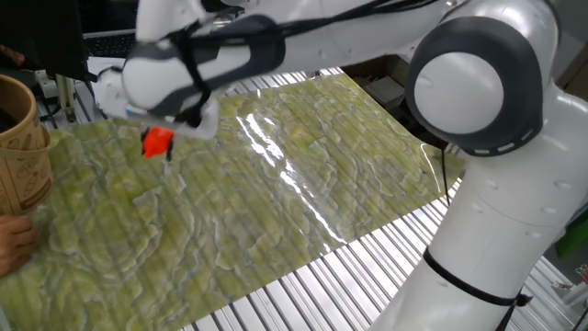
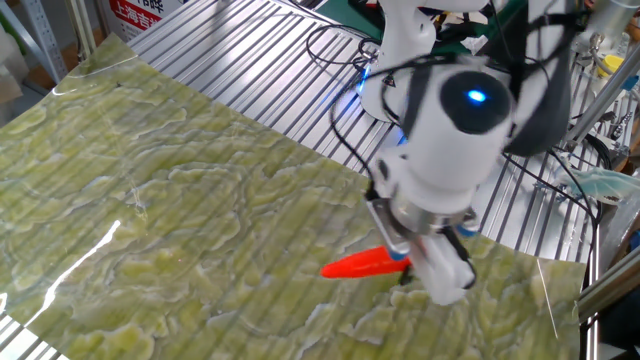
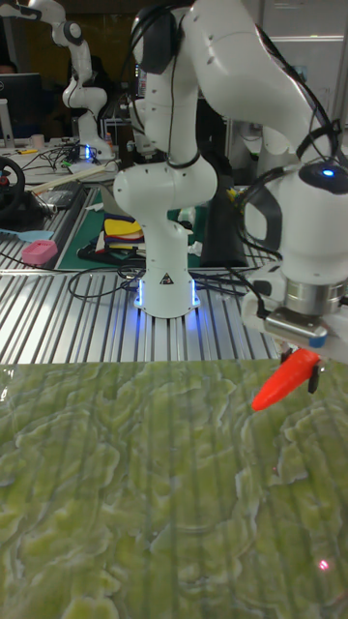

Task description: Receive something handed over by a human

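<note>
The orange-red carrot toy [image 2: 358,263] [image 3: 283,380] [image 1: 158,142] hangs above the green mat, its pointed end sticking out to the side. My gripper [image 2: 402,268] [image 3: 302,362] [image 1: 165,147] is shut on its thick end. It is lifted clear of the mat in all three views. At the left edge of one fixed view, the human's fingers [image 1: 13,241] rest low on the mat, apart from the toy and from my gripper.
A tan wooden bucket [image 1: 22,138] stands at the far left of the green patterned mat [image 1: 276,193], just above the hand. Ribbed metal table [image 2: 250,60] surrounds the mat. My own base [image 3: 166,280] and cables sit behind it.
</note>
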`<action>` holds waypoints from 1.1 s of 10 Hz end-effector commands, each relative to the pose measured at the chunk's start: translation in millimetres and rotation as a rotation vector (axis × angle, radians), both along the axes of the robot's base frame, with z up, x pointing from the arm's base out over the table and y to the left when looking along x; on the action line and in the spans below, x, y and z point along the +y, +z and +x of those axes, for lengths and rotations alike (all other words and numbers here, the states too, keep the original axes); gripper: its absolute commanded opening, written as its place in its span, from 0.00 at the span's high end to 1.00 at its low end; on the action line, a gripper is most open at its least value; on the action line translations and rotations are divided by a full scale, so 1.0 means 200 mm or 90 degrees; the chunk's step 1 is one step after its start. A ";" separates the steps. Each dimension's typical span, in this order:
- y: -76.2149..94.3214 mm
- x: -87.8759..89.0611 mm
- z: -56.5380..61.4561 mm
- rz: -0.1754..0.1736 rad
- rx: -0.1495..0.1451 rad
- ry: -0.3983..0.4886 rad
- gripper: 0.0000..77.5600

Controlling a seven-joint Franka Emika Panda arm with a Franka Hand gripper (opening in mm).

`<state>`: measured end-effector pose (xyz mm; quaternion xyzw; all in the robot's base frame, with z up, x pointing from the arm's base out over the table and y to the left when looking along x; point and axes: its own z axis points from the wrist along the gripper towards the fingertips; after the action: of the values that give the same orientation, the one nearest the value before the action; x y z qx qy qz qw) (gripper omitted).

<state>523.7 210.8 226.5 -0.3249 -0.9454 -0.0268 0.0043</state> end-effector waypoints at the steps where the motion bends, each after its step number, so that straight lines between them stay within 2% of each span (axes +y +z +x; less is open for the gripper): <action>1: 0.26 -0.45 0.30 -0.065 0.003 0.203 0.98; 2: 0.26 -0.45 0.30 -0.046 0.003 0.192 0.98; 3: 0.26 -0.45 0.30 -0.049 0.003 0.185 0.98; 6: 0.26 -0.45 0.30 -0.058 0.010 0.110 0.98; 7: 0.26 -0.45 0.30 -0.057 0.011 0.110 0.98; 9: 0.26 -0.45 0.30 -0.048 0.030 0.139 0.98; 10: 0.26 -0.45 0.30 -0.049 0.029 0.164 0.98; 11: 0.24 -0.50 0.32 -0.047 0.028 0.187 0.98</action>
<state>583.9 119.1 276.1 -0.2072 -0.9780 0.0172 0.0147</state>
